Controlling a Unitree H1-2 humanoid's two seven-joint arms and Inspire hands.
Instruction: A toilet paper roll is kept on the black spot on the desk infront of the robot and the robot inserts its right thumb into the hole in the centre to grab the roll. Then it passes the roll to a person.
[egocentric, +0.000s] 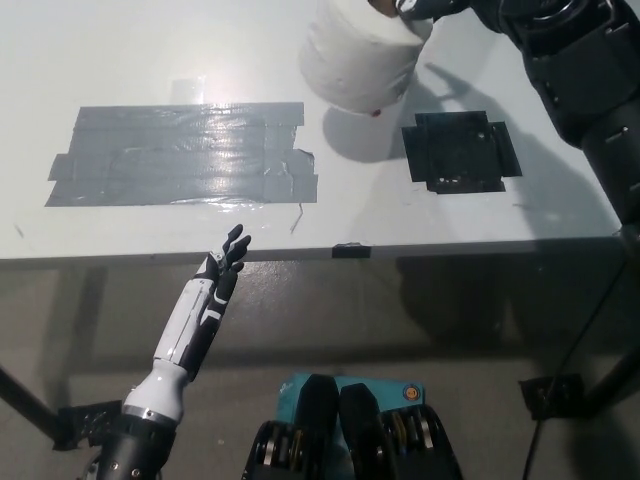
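Observation:
The white toilet paper roll (355, 55) hangs in the air above the far part of the desk, at the picture's top. My black right hand (428, 8) is at the roll's top right, cut by the picture's edge, with its fingers on the roll. A person's fingertip (375, 112) peeks out under the roll, and the rest of that hand is hidden. The black spot (460, 150) lies bare on the desk, to the right of the roll's shadow. My white left hand (215, 280) rests open below the desk's front edge.
A large patch of grey tape (180, 155) covers the left half of the white desk (560, 215). The desk's front edge (100, 252) runs across the middle of the picture, with floor and a desk leg below it.

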